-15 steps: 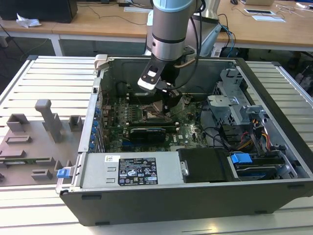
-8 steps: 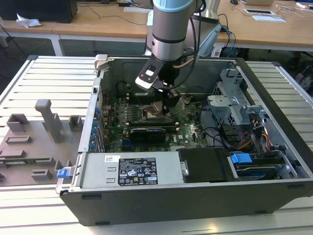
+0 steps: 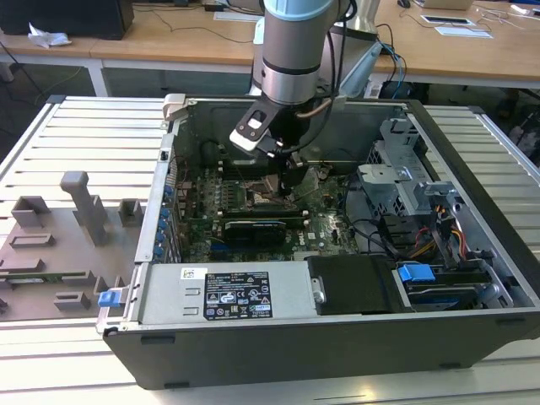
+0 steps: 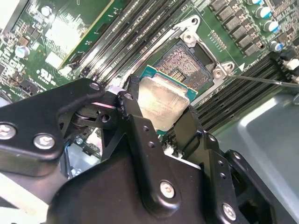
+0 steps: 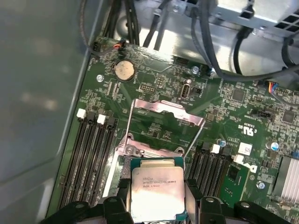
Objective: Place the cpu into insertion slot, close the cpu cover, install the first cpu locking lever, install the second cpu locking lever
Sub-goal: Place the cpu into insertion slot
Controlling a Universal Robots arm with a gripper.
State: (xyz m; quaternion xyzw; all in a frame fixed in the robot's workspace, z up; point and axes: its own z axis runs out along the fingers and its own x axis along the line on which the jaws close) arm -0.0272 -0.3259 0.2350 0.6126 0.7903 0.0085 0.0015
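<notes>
My gripper (image 4: 160, 115) is closed on the cpu (image 4: 164, 101). My two black fingers (image 4: 135, 116) press on two opposite edges of it. Its dull silver top faces up toward both wrist views.

In the exterior view my arm reaches down into an open computer case (image 3: 337, 346). The case lies on a white slatted table (image 3: 93, 135). My gripper hangs low over the green circuit board (image 3: 333, 226) inside.

The insertion slot (image 4: 189, 63) is just beside the cpu. In the second wrist view the cpu covers one corner of the slot. The rest of the slot's dark middle and its silver rim are bare. I cannot tell if the cpu touches the slot.

The cpu cover (image 5: 170, 110) is open. It stands up from one side of the slot, and I see green board through its big square window.

Long black memory slots (image 5: 93, 144) run on both sides of the slot. A thin silver rod (image 4: 261, 79) sticks out from the slot's rim and crosses over some of them.

A round coin battery (image 5: 124, 70) sits on the board past the cover. Black cables (image 5: 205, 28) hang near the far edge of the board.

A grey power supply with a label (image 3: 228, 295) fills the near side of the case. A grey plate with blocks (image 3: 59, 245) lies on the table, to the exterior view's left of the case.
</notes>
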